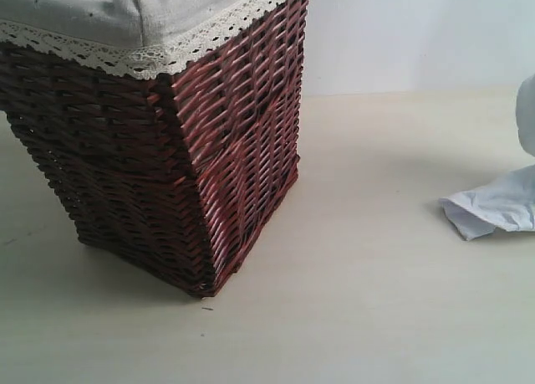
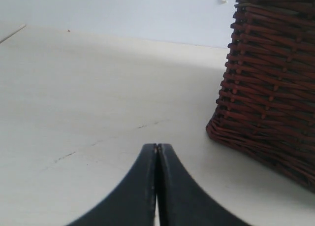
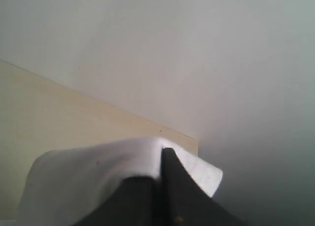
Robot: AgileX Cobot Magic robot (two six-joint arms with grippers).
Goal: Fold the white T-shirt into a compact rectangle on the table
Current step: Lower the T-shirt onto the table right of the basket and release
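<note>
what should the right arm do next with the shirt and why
Probably carry the white T-shirt toward the table beside the basket and spread it flat: the right pincer is shut on bunched cloth, and the shirt hangs crumpled at the exterior view's right edge.

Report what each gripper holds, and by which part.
Right gripper: shut on the T-shirt, cloth draped over its jaws; which part of it cannot be told. Left gripper: shut, holds nothing.

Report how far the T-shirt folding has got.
Done: no fold shows yet. In hand: the right gripper is shut on the white T-shirt, lifted with a bunched end touching the table; the left gripper is shut, empty, beside the wicker basket. Left: spread it flat and make every fold.
</note>
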